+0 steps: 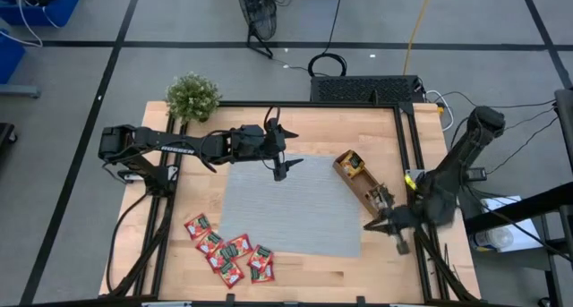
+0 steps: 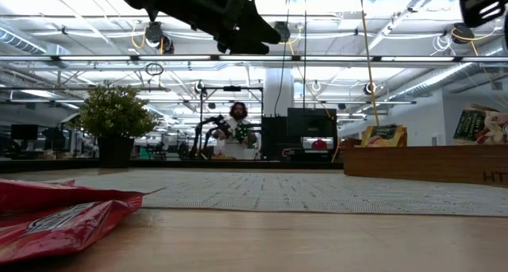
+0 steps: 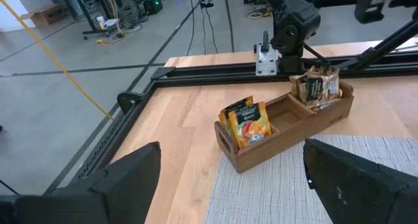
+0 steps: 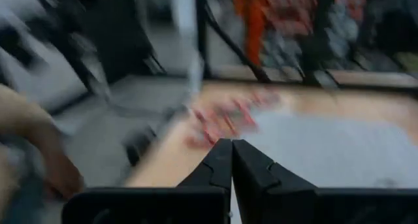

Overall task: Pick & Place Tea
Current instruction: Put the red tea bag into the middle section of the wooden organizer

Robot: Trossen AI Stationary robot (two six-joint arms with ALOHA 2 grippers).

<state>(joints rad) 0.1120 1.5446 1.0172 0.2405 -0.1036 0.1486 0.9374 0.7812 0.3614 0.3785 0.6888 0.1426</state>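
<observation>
The red tea sachets (image 1: 229, 252) lie in a loose heap at the bench's front-left corner, just off the grey mat (image 1: 291, 204). Light, flat and probably slippery, they are best pinched by an edge. The left gripper (image 1: 280, 151) hovers wide open and empty over the mat's rear edge; the right gripper (image 1: 387, 225) sits closed and empty near the wooden tray (image 1: 362, 186).

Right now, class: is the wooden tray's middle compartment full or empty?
Empty. The wooden tray holds sachets only in its two end compartments; bare wood shows between.

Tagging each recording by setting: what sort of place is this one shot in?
Probably an open-plan robotics lab or workshop: exposed ceiling ducts and strip lights, another robot rig with a person behind, and cables trailing over a smooth grey floor.
</observation>
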